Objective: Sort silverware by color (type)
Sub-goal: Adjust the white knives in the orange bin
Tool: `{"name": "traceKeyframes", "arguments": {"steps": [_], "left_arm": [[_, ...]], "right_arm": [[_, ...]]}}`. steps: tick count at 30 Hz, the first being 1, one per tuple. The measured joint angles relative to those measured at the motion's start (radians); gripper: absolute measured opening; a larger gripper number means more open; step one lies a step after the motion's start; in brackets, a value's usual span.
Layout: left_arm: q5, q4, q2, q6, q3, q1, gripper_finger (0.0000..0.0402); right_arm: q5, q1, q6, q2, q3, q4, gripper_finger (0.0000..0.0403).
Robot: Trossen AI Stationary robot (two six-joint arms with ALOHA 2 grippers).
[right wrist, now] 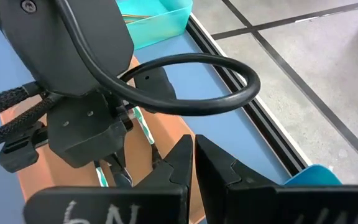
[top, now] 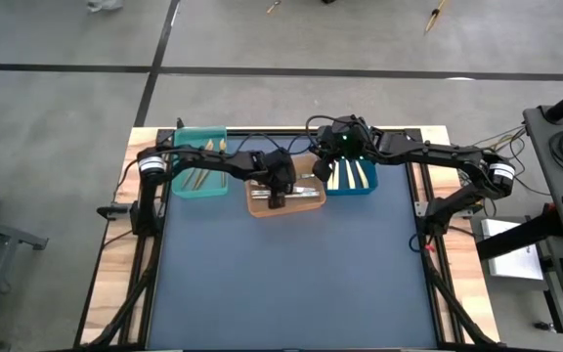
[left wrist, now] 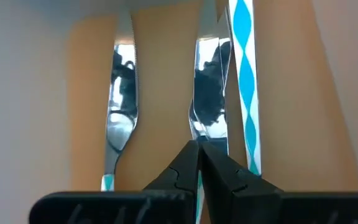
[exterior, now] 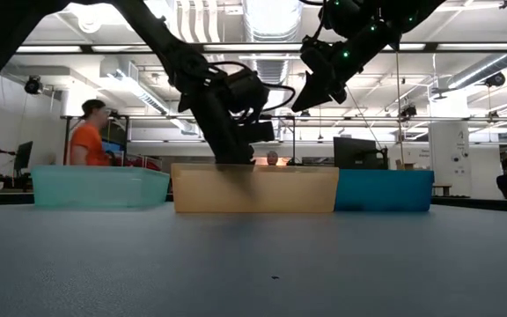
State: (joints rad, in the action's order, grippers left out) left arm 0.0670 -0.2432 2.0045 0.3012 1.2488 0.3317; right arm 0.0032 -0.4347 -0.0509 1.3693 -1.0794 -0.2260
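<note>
My left gripper (top: pixel 278 199) reaches down into the orange middle bin (top: pixel 262 206) and is shut on a silver knife (left wrist: pixel 207 93) with a teal-striped handle. Three more pieces lie in that bin: two other silver knives (left wrist: pixel 120 106) and a teal-and-white striped handle (left wrist: pixel 244 81). My right gripper (right wrist: pixel 193 148) is shut and holds nothing. It hangs raised over the gap between the orange bin and the blue bin (top: pixel 352 186), (exterior: pixel 324 79) in the low view. Gold pieces (top: pixel 203 149) lie in the teal bin (top: pixel 179 186). Cream-handled pieces (top: pixel 356 174) lie in the blue bin. My left gripper comes from above, pointing down into the orange bin. Its shut fingertips (left wrist: pixel 188 158) meet where the knife's blade narrows into the handle; a teal sliver of handle (left wrist: pixel 199 184) shows between the fingers. The fingers lie along the knife. Whether the knife rests on the bin floor, I cannot tell.
The three bins stand in a row along the table's far edge (exterior: pixel 253 187). The blue mat (top: pixel 291 284) stretches from the bins to the near edge. My two wrists are close together over the orange and blue bins. People stand in the room behind, one in an orange shirt (exterior: pixel 86 139).
</note>
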Motion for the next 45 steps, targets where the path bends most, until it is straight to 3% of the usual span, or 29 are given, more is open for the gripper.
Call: {"name": "traceKeyframes", "arguments": {"steps": [15,21,27,34,45], "left_arm": [[-0.161,-0.019,-0.014,-0.025,-0.005,0.032,0.0000],[-0.078,-0.054,-0.055,0.076,-0.007,0.033,0.0000],[-0.076,-0.132,-0.071,0.187,-0.008,0.034,0.0000],[0.003,-0.168,-0.071,0.189,-0.017,0.042,0.0000],[0.031,-0.157,-0.054,0.172,-0.027,0.042,0.0000]], "right_arm": [[0.000,0.000,0.014,0.000,0.000,0.005,0.0009],[0.000,0.000,0.014,0.000,0.000,0.006,0.0009],[-0.001,0.000,0.014,0.000,0.000,0.006,0.0009],[-0.001,0.000,0.014,0.000,0.000,0.008,0.0009],[-0.001,0.000,0.018,0.000,0.000,0.025,0.0009]]}}
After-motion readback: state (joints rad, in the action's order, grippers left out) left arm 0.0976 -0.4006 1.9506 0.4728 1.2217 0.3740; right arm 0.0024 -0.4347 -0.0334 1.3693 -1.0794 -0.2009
